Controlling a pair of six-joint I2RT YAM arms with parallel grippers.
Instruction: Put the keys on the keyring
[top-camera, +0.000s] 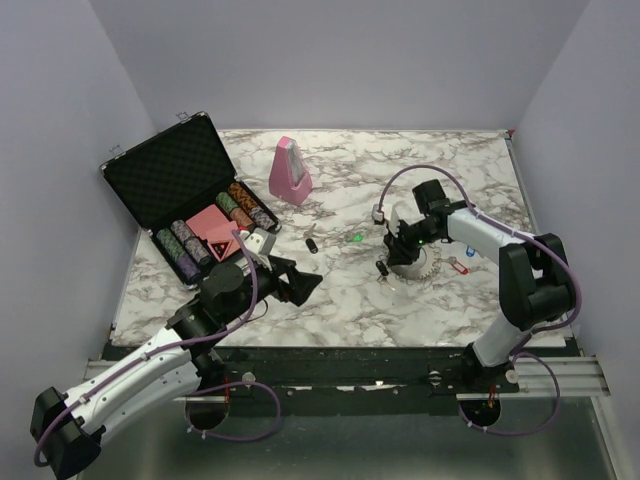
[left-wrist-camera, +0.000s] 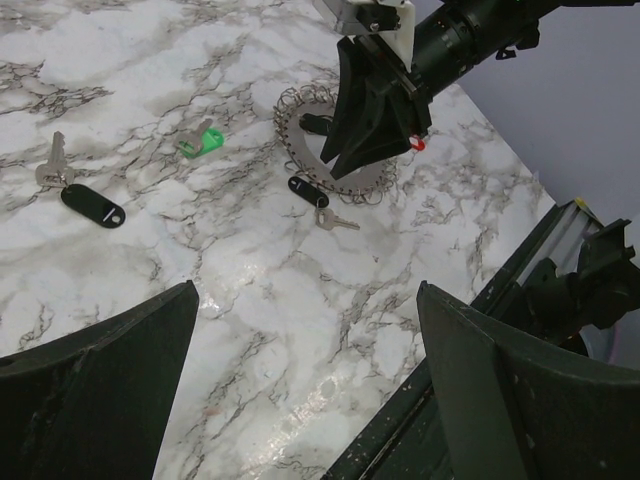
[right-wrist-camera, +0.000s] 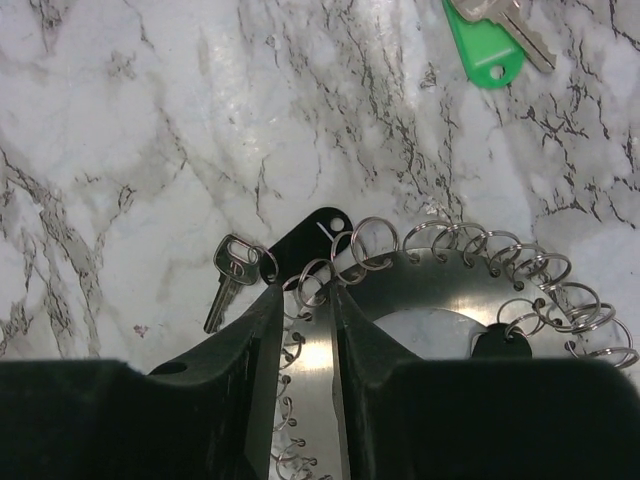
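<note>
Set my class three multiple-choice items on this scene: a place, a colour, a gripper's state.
1. Where is the key with the green plastic tag? A. Flat on the marble table, apart from the silvery metal keyring. B. Threaded on the keyring. C. Upright in a cup.
2. What colour is the pyramid-shaped metronome? A. Yellow. B. Pink. C. Brown.
3. How do the jaws of the left gripper stand? A. Shut on a key. B. Shut on the keyring. C. Open, holding nothing.
Answers: 1 A, it lies alone on marble; 2 B, its body is pink; 3 C, only table shows between the jaws.
</note>
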